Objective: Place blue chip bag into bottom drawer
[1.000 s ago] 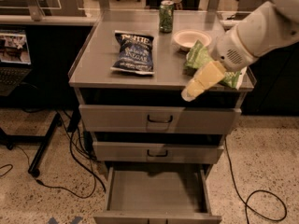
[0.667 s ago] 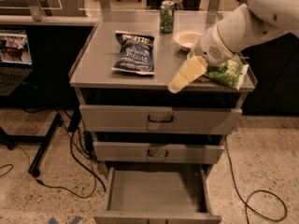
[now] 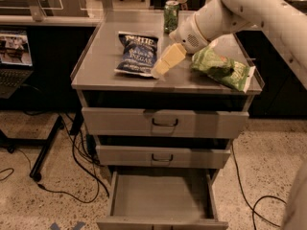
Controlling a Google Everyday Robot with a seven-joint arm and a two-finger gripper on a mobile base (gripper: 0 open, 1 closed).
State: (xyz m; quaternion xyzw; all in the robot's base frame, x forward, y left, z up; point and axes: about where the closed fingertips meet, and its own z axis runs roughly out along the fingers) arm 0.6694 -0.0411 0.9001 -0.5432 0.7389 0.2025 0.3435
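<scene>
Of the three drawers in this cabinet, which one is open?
The bottom drawer is pulled out, showing its grey inside; the top drawer and the middle drawer are shut. The gripper hangs above the cabinet top, beside the blue chip bag.

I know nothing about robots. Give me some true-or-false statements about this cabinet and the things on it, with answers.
1. The bottom drawer is pulled open. True.
2. The blue chip bag lies inside that drawer. False: it lies on the cabinet top.
3. The gripper is over the cabinet top, at the blue chip bag's right edge. True.
4. The green chip bag lies left of the blue one. False: it lies to its right.
5. A green can stands at the back. True.
</scene>
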